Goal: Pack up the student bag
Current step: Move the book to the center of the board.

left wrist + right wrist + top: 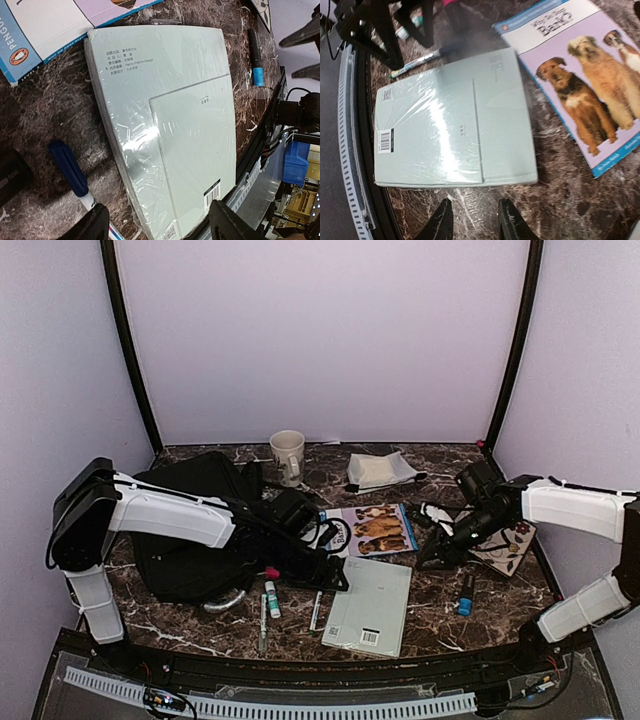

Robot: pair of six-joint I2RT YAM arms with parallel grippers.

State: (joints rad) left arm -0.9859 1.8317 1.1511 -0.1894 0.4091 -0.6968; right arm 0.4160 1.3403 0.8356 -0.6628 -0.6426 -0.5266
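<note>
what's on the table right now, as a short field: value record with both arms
student bag: black, left side of table
wrapped book: flat, front centre, outside bag
dog book: flat, behind wrapped book
left gripper: jaws open, empty, at wrapped book's edge
right gripper: jaws open, empty, beside wrapped book

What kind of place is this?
Probably a robot test booth in a workshop: a left arm and right arm bolted to a marbled table, plain walls around, storage bins beyond.
</note>
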